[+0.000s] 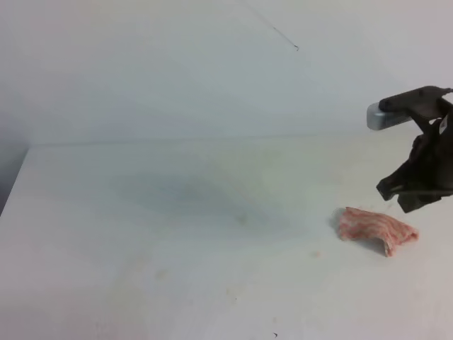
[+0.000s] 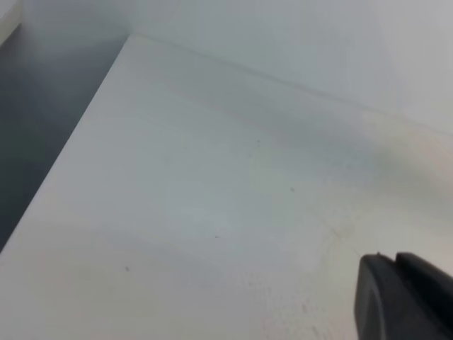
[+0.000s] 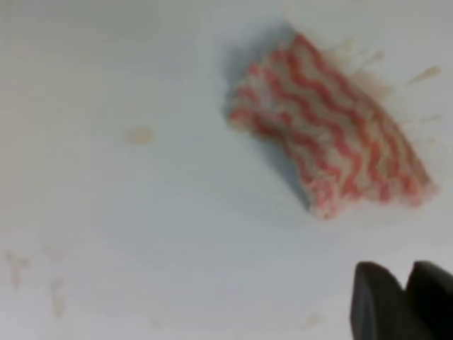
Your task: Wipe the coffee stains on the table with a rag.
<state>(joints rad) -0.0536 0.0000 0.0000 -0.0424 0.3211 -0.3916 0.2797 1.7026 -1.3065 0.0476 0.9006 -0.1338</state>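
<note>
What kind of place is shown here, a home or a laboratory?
Probably a robot test bench, not a home: a bare white table against a plain white wall, with only a rag and the right claw.

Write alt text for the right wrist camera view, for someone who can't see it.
A crumpled pink-and-white striped rag lies on a white table, with nothing gripping it. Faint tan coffee stains mark the surface to its left and around its far edge. The dark tips of the right gripper show at the bottom right, apart from the rag.

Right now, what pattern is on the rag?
Pink-red and white wavy stripes on the rag; right wrist view.
</note>
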